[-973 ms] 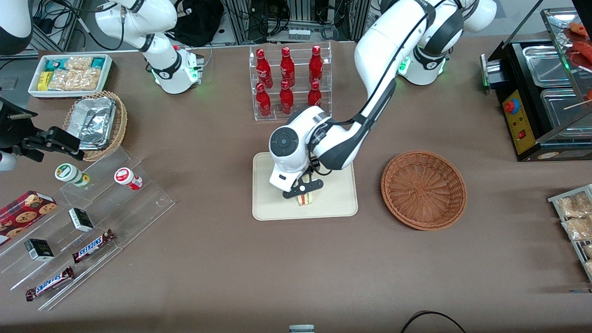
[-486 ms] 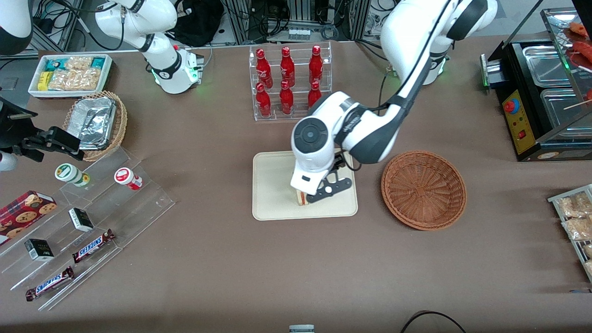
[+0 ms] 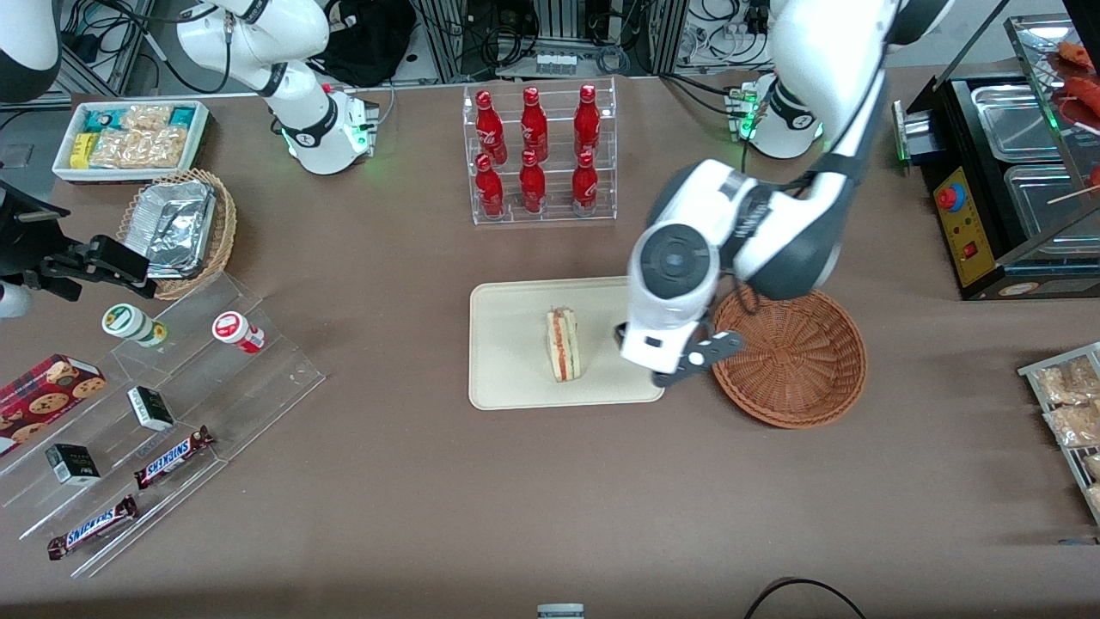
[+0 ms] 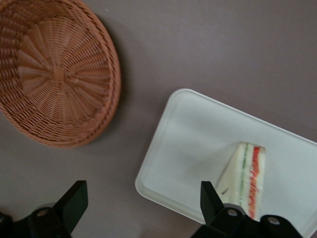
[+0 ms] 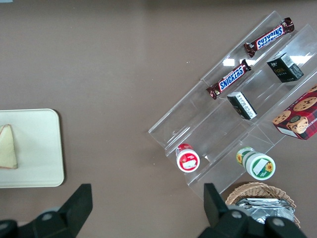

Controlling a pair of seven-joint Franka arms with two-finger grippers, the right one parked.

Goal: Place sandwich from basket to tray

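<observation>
Sandwich is lying on the tray (filling edge up), bare tray showing around it. Gripper is hovering over the tray's edge beside the basket, fingers spread, holding nothing.

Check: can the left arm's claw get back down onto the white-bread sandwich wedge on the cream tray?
Probably yes. The claw hangs open above the cream tray's edge, beside the wedge, with nothing over or against it.
</observation>
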